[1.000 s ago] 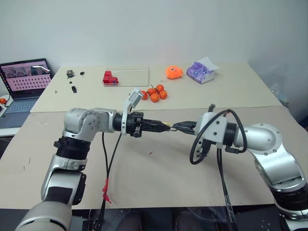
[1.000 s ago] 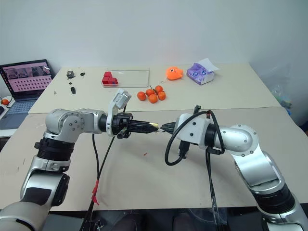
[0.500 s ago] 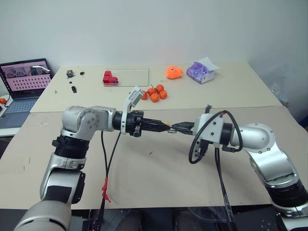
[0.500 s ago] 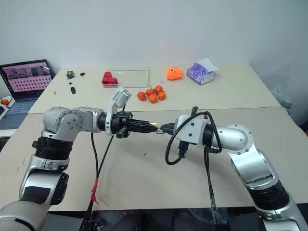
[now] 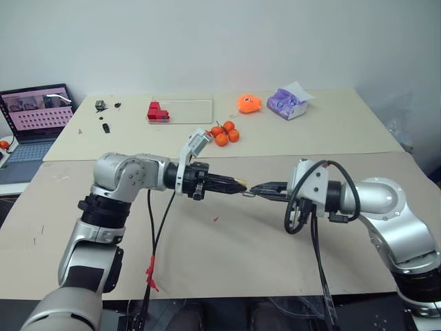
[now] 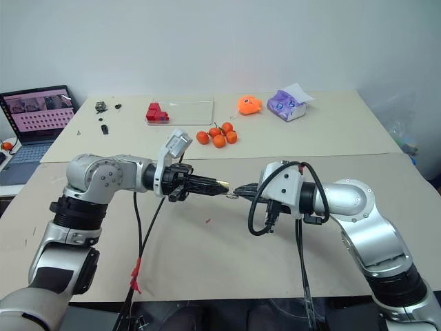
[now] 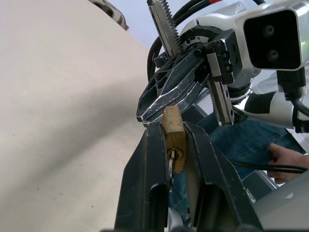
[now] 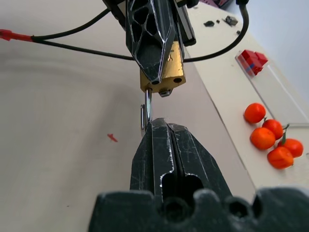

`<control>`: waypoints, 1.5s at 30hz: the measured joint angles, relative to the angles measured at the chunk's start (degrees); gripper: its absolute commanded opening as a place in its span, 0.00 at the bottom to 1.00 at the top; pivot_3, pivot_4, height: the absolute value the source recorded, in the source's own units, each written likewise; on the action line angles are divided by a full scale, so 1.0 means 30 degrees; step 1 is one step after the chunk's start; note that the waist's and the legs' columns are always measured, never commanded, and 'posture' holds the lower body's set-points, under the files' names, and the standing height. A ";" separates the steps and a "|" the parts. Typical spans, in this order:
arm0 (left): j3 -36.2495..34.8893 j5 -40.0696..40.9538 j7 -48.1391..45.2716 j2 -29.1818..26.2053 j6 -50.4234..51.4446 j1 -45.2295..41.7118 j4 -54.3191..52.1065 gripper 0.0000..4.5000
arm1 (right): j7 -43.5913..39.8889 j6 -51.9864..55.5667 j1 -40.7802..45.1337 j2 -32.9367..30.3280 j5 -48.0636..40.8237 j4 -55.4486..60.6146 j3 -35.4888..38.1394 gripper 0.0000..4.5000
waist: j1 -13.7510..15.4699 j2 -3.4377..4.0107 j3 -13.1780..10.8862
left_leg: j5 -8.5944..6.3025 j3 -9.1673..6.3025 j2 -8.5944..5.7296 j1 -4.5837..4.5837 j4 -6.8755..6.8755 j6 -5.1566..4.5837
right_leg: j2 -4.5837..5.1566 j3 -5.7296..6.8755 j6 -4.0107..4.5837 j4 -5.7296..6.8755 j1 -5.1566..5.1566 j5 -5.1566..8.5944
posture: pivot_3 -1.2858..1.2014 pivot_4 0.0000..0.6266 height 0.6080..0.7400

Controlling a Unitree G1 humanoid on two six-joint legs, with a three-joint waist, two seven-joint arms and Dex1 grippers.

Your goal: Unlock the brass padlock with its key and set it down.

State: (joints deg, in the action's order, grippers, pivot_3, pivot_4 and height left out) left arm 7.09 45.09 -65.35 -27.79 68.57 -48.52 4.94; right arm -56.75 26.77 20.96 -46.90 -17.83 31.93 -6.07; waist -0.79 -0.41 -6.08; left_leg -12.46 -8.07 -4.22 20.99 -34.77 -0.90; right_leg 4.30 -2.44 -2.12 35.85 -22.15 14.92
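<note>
**Q.** What is your left gripper doing, and why is it set that way?

**A.** Its two black fingers are nearly closed, clamped on the flat sides of the brass padlock. The padlock is held in the air above the table. This grip steadies the body and leaves both ends free. The keyhole end faces back along the fingers, and the shackle end faces outward. A thin silvery sliver sits at the keyhole. It is probably the key, though it is too small for you to be sure.

**Q.** And your right gripper?

**A.** It is fully closed, and its tips meet the padlock at the shackle end. The silver loop stands out from the body right at those tips. You cannot tell whether the tips pinch the loop or only lie against it. The two grippers face each other nose to nose, which suits a pull along the shackle's line.

**Q.** What lies beyond the padlock?

**A.** Bare table lies below it, which gives you room to set it down. The oranges sit well behind it.

**Q.** How far along is the task?

**A.** Judge it as late in the unlocking step, with the padlock not yet set down.
</note>
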 measured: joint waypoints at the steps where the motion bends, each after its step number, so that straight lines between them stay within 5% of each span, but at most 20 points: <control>1: -0.0160 -0.0016 0.0000 -0.0007 -0.0231 -0.0106 0.0036 0.00 | -0.0309 0.0158 -0.0277 -0.0053 -0.0265 0.0187 -0.0231 0.01 | -0.0011 -0.0002 -0.0002 | -0.0001 0.0001 0.0005 0.0001 0.0000 -0.0002 | -0.0003 0.0002 0.0000 -0.0002 0.0000 0.0000 | 0.52 0.24 1.00; 10: -0.0448 -0.0010 -0.0006 -0.0531 -0.0475 -0.0152 0.0023 0.00 | -0.0347 -0.1403 0.0288 -0.0770 0.1220 -0.1705 0.0051 0.01 | -0.0052 -0.0001 -0.0002 | -0.0001 0.0018 0.0002 -0.0011 -0.0005 -0.0001 | -0.0001 -0.0010 0.0000 0.0007 -0.0001 0.0000 | 0.52 0.24 1.00; 13: -0.0480 -0.0013 0.0020 -0.0761 -0.0473 0.0014 0.0011 0.00 | -0.0192 -0.1723 0.1314 -0.0759 0.1325 -0.1872 0.0202 0.16 | -0.0063 0.0002 0.0000 | 0.0000 0.0018 0.0017 -0.0014 0.0012 -0.0001 | -0.0012 -0.0008 -0.0001 0.0009 -0.0004 0.0000 | 0.52 0.24 1.00; 24: -0.0303 -0.0348 -0.0193 -0.1826 -0.0457 0.0721 0.0182 0.00 | -0.0937 0.0167 0.2658 -0.0834 -0.1226 -0.0312 0.0306 1.00 | 0.0028 -0.0002 -0.0002 | -0.0004 0.0012 -0.0003 0.0013 -0.0002 0.0001 | 0.0022 -0.0008 0.0001 -0.0015 -0.0003 -0.0001 | 0.52 0.24 1.00; 38: 0.0301 -0.0849 0.0637 -0.2656 0.1161 0.1824 0.0887 0.00 | -0.0785 0.3294 0.2331 -0.1723 -0.3559 0.0959 0.0965 1.00 | 0.0017 0.0001 -0.0001 | -0.0008 0.0011 0.0010 0.0008 0.0000 -0.0006 | 0.0018 -0.0008 0.0001 -0.0002 -0.0006 0.0000 | 0.52 0.24 1.00; 45: -0.1107 -0.1662 0.5644 0.1629 0.3333 0.2113 0.3308 0.00 | 0.0225 0.5026 0.3550 -0.1560 -0.5023 0.1357 0.1255 1.00 | 0.0096 -0.0010 -0.0004 | -0.0009 0.0010 0.0005 0.0025 -0.0016 -0.0007 | 0.0021 -0.0001 0.0000 -0.0004 -0.0006 -0.0001 | 0.52 0.24 1.00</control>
State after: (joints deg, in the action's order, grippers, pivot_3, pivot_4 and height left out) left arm 3.77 40.10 -48.41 -22.91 78.56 -42.19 14.86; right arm -56.07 41.84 31.61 -51.58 -32.89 36.00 -2.31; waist -0.51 -0.44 -6.09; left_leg -12.48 -8.04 -4.21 21.06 -34.82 -0.92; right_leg 4.36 -2.44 -2.12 35.83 -22.17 14.92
